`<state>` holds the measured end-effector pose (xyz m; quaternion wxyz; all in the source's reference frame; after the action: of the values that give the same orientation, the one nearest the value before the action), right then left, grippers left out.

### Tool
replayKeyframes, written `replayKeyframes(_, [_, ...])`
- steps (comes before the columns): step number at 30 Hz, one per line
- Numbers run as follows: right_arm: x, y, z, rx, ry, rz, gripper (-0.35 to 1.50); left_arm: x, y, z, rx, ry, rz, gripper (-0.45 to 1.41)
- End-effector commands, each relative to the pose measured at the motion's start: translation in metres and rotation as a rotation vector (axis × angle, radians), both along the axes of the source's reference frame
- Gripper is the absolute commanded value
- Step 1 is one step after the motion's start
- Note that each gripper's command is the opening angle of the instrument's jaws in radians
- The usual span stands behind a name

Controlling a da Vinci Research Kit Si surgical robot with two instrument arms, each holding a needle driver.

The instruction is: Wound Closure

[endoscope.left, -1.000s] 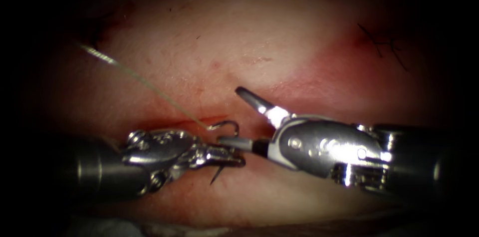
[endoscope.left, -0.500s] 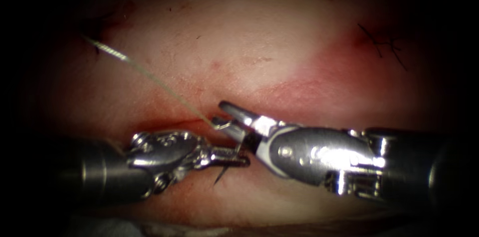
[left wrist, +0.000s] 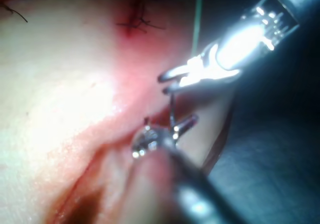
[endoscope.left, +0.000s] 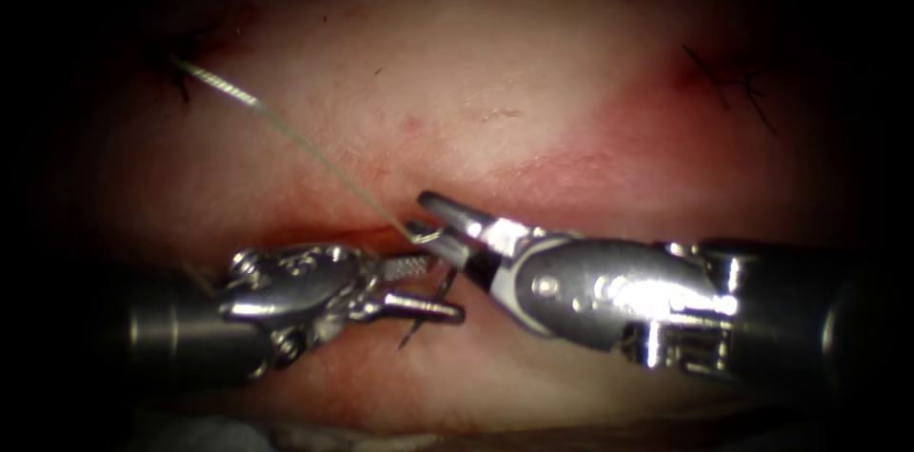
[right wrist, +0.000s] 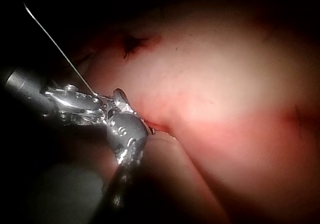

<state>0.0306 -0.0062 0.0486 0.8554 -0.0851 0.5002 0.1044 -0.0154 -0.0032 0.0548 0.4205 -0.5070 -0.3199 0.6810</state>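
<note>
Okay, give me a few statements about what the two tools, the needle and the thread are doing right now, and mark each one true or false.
1. The right tool has its jaws shut on the needle near the end where the thread joins. True.
2. The left tool grips the needle. False: its jaws stand open and the needle's dark body passes loosely between them.
3. The thread runs from the needle up and to the left across the tissue. True.
4. The thread lies slack in a coil beside the cut. False: it runs as a nearly straight line.
5. Dark stitches sit on the tissue at the upper right of the endoscope view. True.
</note>
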Motion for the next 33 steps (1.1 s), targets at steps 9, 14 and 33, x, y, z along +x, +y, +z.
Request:
replayKeyframes(9, [0.0073,0.0047,0.0047,-0.157,0.017,-0.363,-0.35,0.014,-0.0042,0.0006,-0.277,0.151,0.014,1.25])
replayKeyframes(14, [0.0117,0.0081,0.0075,-0.206,0.035,-0.497,-0.35,0.0168,-0.0069,0.0058,-0.388,0.207,0.02,0.98])
replayKeyframes(33, [0.0167,0.0014,0.016,-0.767,0.264,-0.725,-0.35,0.0115,-0.0112,0.0185,-0.477,0.176,0.08,0.49])
